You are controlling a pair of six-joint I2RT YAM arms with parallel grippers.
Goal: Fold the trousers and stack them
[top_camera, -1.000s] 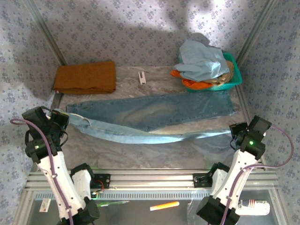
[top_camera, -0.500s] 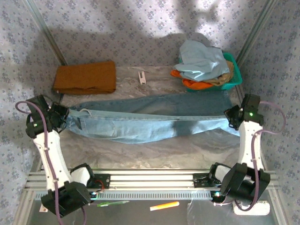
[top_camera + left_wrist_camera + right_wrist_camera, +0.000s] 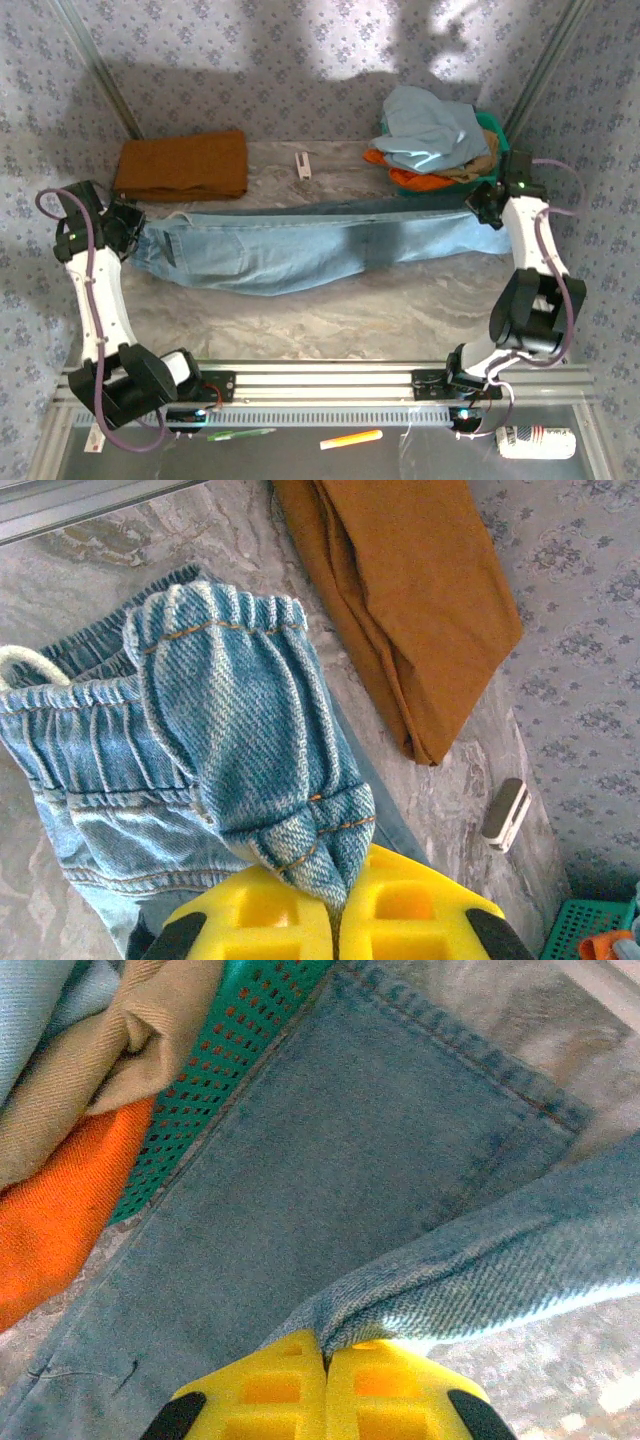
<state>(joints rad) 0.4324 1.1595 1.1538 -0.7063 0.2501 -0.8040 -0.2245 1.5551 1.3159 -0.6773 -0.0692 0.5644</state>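
"Top external view: where do the trousers (image 3: 300, 250) lie?"

"Stretched long across the marbled surface (image 3: 350, 320), between the two arms. The left pincer (image 3: 135, 236) is clamped on the gathered waistband. The right pincer (image 3: 484, 208) is clamped on a leg hem, just beside the perforated green basket (image 3: 507, 160)."

"And the cloth?"

"Faded twill denim with orange stitching. A white cord drawstring (image 3: 18, 660) loops out at the waist."
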